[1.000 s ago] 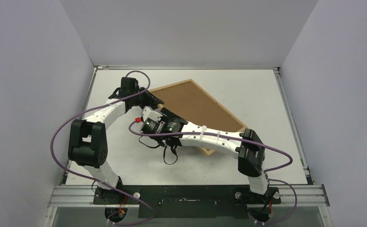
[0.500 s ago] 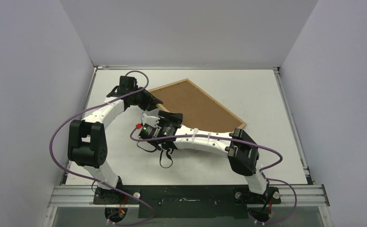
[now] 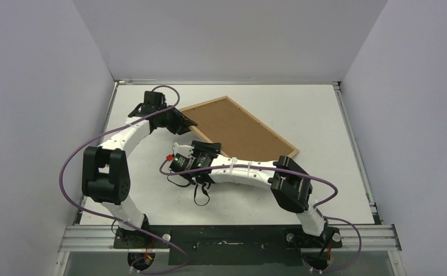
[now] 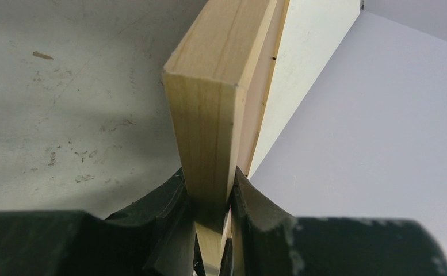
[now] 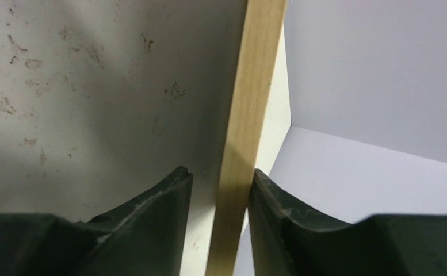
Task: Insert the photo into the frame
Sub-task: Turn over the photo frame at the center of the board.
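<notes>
L gripper [image 4: 209,185] is clamping a corner of the frame [image 4: 209,126], lying mid-top view, while R gripper [image 5: 221,175] is straddling its near edge w/ jaws apart and off-centre, risking skewing it; photo unseen.

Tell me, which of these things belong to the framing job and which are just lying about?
Part of the job:
- frame
- left gripper, shut on the frame's edge
- right gripper, open around the same edge
- photo: not in sight in any view

Just there:
- brown backing board inside the frame's rim
- table
- grey walls
</notes>
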